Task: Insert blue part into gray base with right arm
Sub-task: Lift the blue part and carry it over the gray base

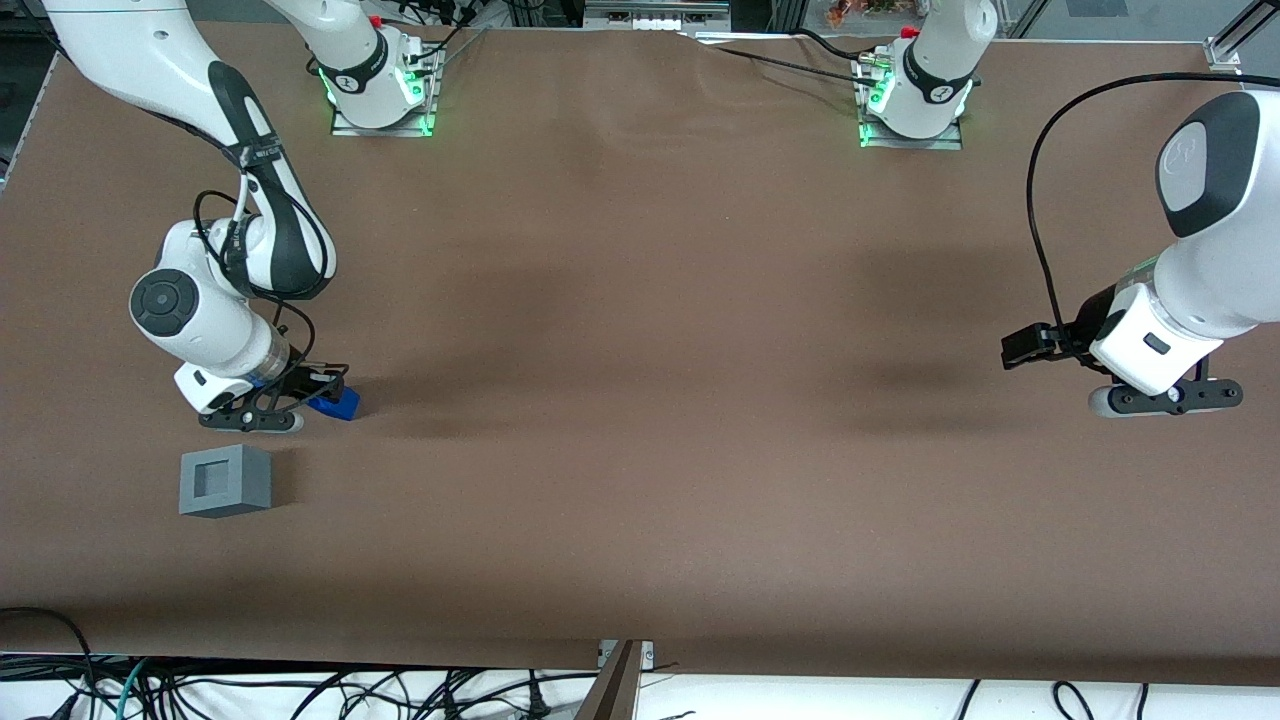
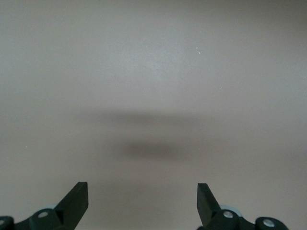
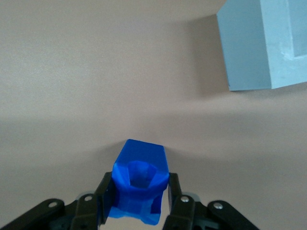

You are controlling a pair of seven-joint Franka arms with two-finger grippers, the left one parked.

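The blue part [image 3: 139, 181] sits between the two black fingers of my right gripper [image 3: 139, 194], which is shut on it. In the front view the gripper [image 1: 322, 392] is low over the table at the working arm's end, with the blue part [image 1: 340, 403] sticking out of its tip. The gray base [image 1: 225, 481] stands on the table nearer the front camera than the gripper, apart from it, its square recessed opening facing up. From the wrist the gray base [image 3: 264, 43] shows as a pale block ahead of the blue part, with bare table between them.
The table [image 1: 640, 400] is covered in brown cloth. Two arm mounts [image 1: 380, 95] with green lights stand at the edge farthest from the front camera. Cables hang below the table's near edge.
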